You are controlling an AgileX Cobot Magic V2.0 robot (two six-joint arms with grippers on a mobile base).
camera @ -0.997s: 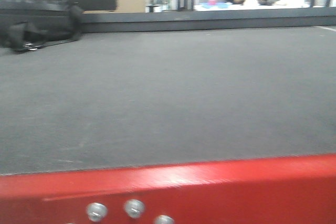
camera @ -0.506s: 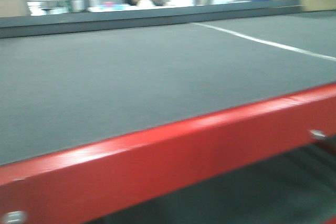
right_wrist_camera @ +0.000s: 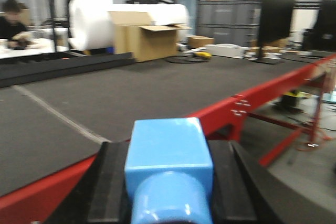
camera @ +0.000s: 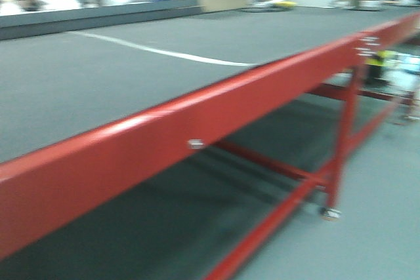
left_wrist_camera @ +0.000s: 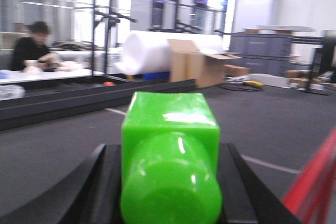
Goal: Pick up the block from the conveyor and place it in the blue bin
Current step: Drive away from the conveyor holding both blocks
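So the glossy green plastic block [left_wrist_camera: 170, 124] sits pinched between the left gripper's [left_wrist_camera: 167, 153] black jaws, over the dark grey woven conveyor [camera: 98, 90]. The right gripper [right_wrist_camera: 169, 153] clamps a light-blue block [right_wrist_camera: 168, 135]. A red steel rail [camera: 197, 119] edges the belt, with a cardboard box [right_wrist_camera: 142, 40] beyond. The front view has swung right since earlier, and the floor [camera: 380, 214] shows now.

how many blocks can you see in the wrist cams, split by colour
bright green glossy plastic block: 1
light blue glossy plastic block: 1
total: 2
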